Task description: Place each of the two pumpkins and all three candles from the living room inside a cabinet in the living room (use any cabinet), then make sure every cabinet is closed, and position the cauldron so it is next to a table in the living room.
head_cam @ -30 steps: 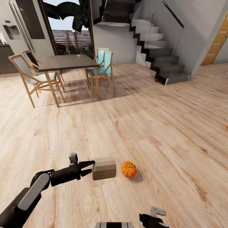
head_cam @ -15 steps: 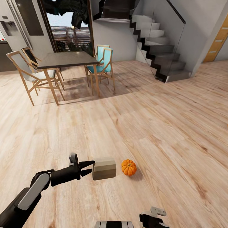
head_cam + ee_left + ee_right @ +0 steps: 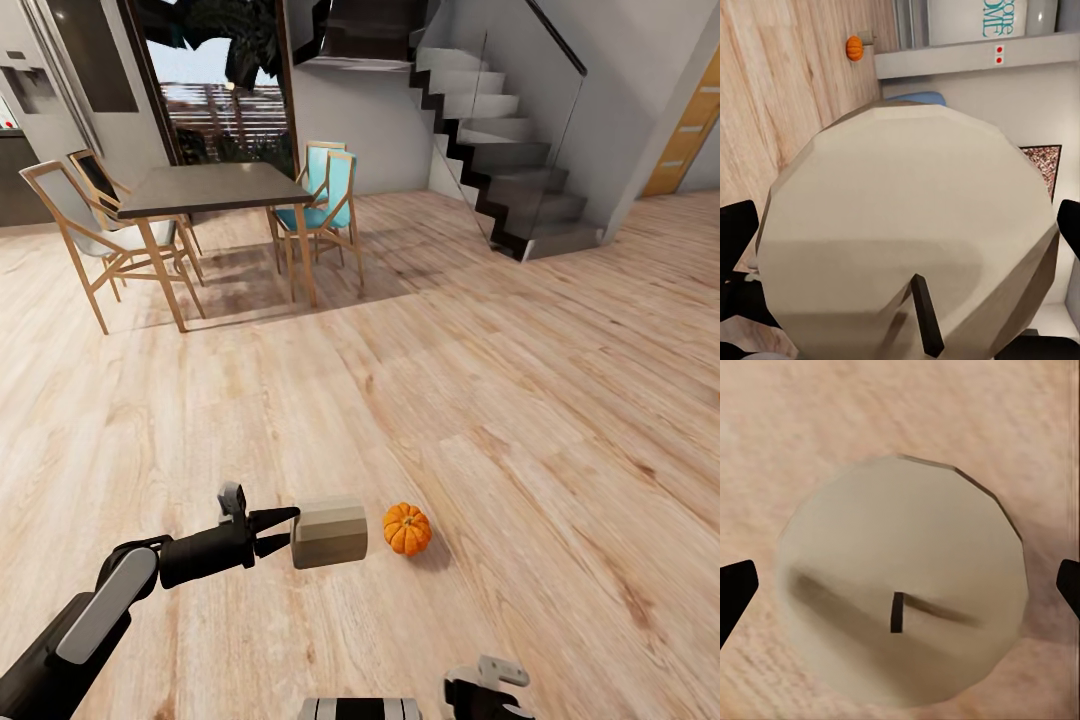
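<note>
My left gripper [image 3: 292, 530] is shut on a beige candle [image 3: 330, 533], held on its side low over the wood floor. In the left wrist view the candle [image 3: 907, 232] and its dark wick sit between the black fingers [image 3: 736, 232]. Just right of that candle an orange pumpkin [image 3: 407, 529] rests on the floor. A small pumpkin [image 3: 854, 48] lies far off by a pale unit. My right gripper [image 3: 485, 690] is at the picture's lower edge. In its wrist view a second candle [image 3: 900, 585] sits wick-up between the fingertips, over the floor.
A dark dining table [image 3: 215, 190] with wooden chairs [image 3: 75, 230] and teal chairs [image 3: 325, 195] stands far left. A staircase with glass railing [image 3: 500, 150] rises at the back right. Open wood floor lies between them and me.
The whole picture shifted slightly between one second ago and half a second ago, so the camera moved. The left arm and its held candle kept their pose; the right gripper shifted slightly.
</note>
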